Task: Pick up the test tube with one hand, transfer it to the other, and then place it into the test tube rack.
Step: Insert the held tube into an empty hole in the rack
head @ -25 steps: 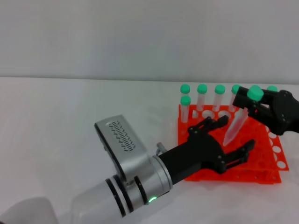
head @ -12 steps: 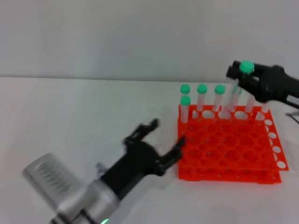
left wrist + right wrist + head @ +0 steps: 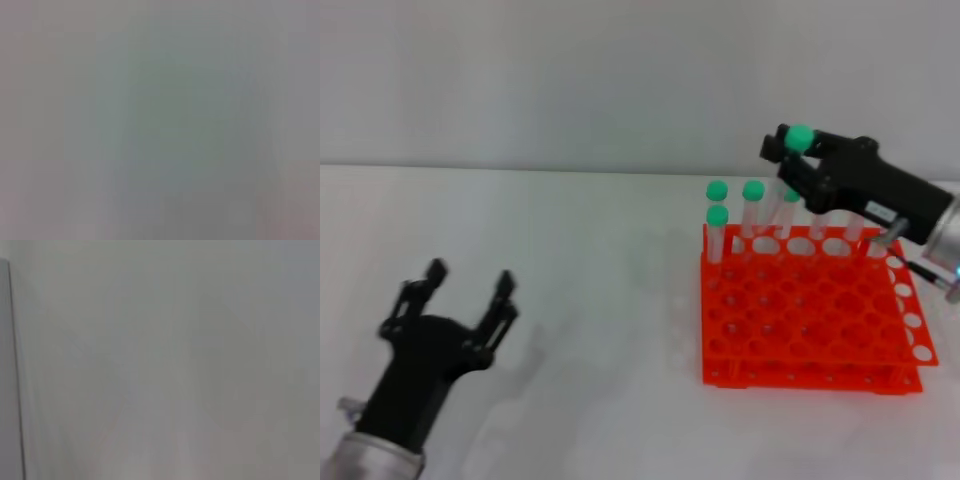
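The test tube [image 3: 799, 138], clear with a green cap, is held tilted in my right gripper [image 3: 790, 165], which is shut on it just below the cap. The tube's lower end hangs over the back rows of the orange-red test tube rack [image 3: 810, 312] at the right of the table. My left gripper [image 3: 452, 292] is open and empty, low at the left of the head view, well away from the rack. Both wrist views show only blank grey.
Several other green-capped tubes [image 3: 717, 216] stand upright in the rack's back rows, close to the held tube. The rack rests on a white table [image 3: 590, 270] with a pale wall behind it.
My left arm has pulled back from the rack to the lower left, fingers open. My right gripper has carried the tube to the left, over the rack's back rows.
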Tool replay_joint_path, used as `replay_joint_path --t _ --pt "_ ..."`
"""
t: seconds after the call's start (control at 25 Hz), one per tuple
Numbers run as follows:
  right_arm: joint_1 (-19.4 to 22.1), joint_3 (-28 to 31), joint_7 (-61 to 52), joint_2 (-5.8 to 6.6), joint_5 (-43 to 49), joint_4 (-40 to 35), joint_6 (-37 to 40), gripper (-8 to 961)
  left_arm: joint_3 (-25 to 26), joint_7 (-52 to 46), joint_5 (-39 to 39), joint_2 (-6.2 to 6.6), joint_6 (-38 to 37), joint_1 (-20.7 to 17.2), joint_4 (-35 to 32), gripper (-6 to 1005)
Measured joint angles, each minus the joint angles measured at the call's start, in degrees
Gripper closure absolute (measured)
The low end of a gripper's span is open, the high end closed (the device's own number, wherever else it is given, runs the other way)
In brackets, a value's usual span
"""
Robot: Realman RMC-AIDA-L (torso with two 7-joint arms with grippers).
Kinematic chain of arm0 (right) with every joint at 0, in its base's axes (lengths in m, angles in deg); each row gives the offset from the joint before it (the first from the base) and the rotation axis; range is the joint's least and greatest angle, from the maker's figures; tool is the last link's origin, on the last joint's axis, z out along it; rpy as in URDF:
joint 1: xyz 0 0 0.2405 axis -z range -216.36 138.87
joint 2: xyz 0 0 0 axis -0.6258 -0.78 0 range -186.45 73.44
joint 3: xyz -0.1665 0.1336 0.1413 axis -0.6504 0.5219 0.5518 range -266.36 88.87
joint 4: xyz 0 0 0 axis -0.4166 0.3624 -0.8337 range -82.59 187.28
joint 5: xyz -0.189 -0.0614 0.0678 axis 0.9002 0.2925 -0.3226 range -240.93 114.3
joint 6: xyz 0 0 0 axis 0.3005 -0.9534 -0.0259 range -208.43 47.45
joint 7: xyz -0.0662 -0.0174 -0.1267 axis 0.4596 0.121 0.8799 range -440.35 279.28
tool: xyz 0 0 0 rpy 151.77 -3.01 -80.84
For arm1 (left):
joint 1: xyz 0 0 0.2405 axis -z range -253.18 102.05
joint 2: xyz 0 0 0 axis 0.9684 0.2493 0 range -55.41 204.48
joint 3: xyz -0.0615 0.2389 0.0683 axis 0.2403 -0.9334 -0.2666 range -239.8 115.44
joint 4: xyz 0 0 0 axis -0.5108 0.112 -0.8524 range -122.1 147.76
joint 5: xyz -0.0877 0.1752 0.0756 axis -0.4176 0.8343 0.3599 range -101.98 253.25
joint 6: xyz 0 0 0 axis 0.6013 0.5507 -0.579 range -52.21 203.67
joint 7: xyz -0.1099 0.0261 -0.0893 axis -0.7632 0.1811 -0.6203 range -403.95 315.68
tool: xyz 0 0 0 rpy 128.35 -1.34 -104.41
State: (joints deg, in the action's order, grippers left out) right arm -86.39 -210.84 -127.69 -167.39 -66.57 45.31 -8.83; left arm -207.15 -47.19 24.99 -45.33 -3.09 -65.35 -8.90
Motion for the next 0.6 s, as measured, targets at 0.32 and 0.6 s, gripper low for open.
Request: replay_joint_path --t 0.32,0.6 --pt "0.05 0.35 7.31 -3.46 0.32 -5.49 -11.55 703 -0.03 0.0 -7.89 -0.09 -1.31 -1.32 1.03 204" --pt "0.35 1.06 9.54 -4.15 0.41 -6.8 -16.31 693 0.06 0.02 -9.63 -0.05 -1.55 -1.16 1.07 207"
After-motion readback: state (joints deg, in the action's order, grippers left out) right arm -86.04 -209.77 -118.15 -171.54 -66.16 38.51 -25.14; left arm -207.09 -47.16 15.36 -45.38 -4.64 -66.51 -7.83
